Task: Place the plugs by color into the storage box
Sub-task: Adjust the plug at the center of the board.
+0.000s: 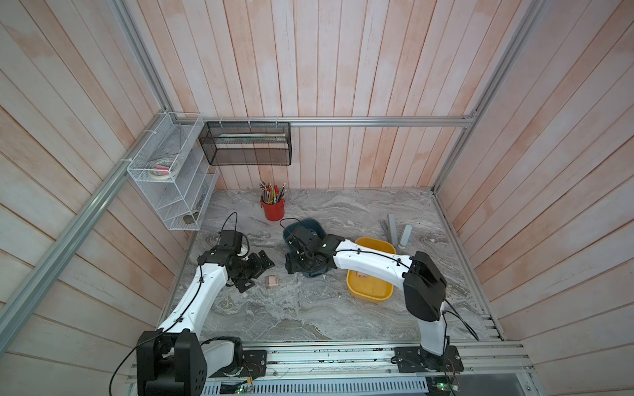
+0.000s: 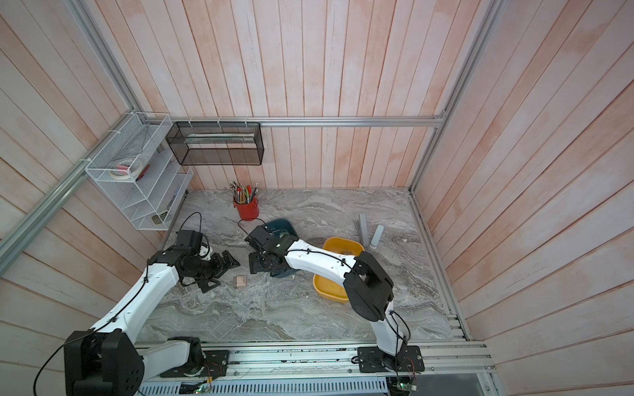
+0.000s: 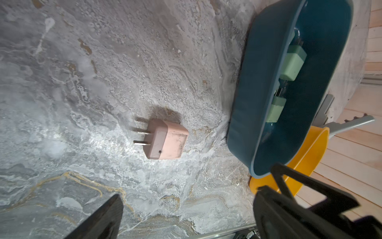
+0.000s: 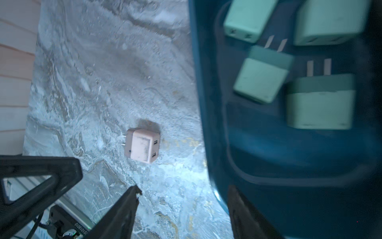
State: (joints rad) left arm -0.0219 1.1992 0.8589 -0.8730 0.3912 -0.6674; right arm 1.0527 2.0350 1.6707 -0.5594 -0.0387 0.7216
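One pale pink plug (image 1: 272,282) (image 2: 240,282) lies on its side on the marble table, prongs toward the left arm; it also shows in the wrist views (image 3: 167,142) (image 4: 142,145). My left gripper (image 1: 257,274) (image 3: 190,196) hovers just left of it, open and empty. The blue storage box (image 1: 310,224) (image 4: 206,103) holds several mint green plugs (image 4: 260,80) (image 3: 292,64). My right gripper (image 1: 302,265) (image 4: 184,189) hangs over that box's near left rim, open with nothing between its fingers. The yellow storage box (image 1: 370,291) (image 2: 329,291) sits right of the blue one, partly hidden by the right arm.
A red pencil cup (image 1: 273,209) stands behind the blue box. Two grey bars (image 1: 391,228) lie at the back right. A white wire shelf (image 1: 171,178) and a black mesh basket (image 1: 245,144) hang on the walls at the back left.
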